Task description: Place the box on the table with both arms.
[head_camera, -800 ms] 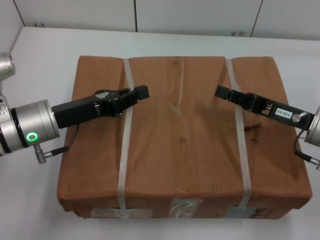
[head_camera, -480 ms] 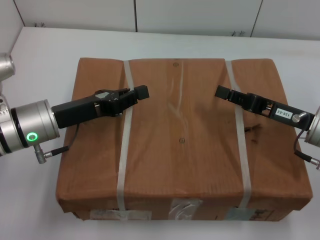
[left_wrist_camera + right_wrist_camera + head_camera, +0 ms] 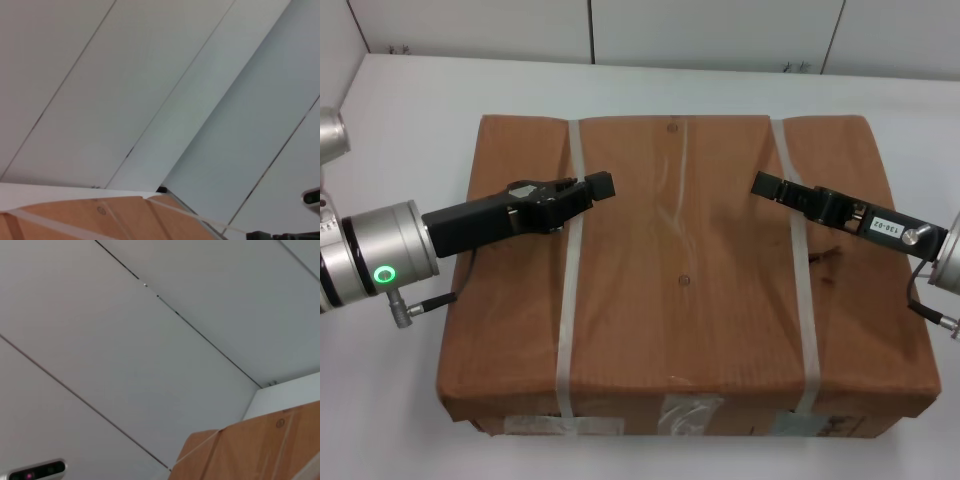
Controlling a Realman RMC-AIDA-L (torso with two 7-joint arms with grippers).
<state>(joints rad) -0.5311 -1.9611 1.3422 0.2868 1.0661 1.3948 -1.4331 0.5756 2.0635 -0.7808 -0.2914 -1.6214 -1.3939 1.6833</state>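
The large brown box fills the middle of the head view, over the white table. Two pale grey straps run front to back across its top. My left gripper reaches in from the left, lies across the left strap and is shut on it. My right gripper, with a small white label, reaches in from the right and is shut on the right strap. The box's top also shows in the left wrist view and in the right wrist view.
White wall panels rise behind the table's far edge. White tabletop shows to the left, to the right and beyond the box. Tape and labels run along the box's front edge.
The box and both grippers have shifted very slightly; the box looks a little smaller in view. Both grips are the same.
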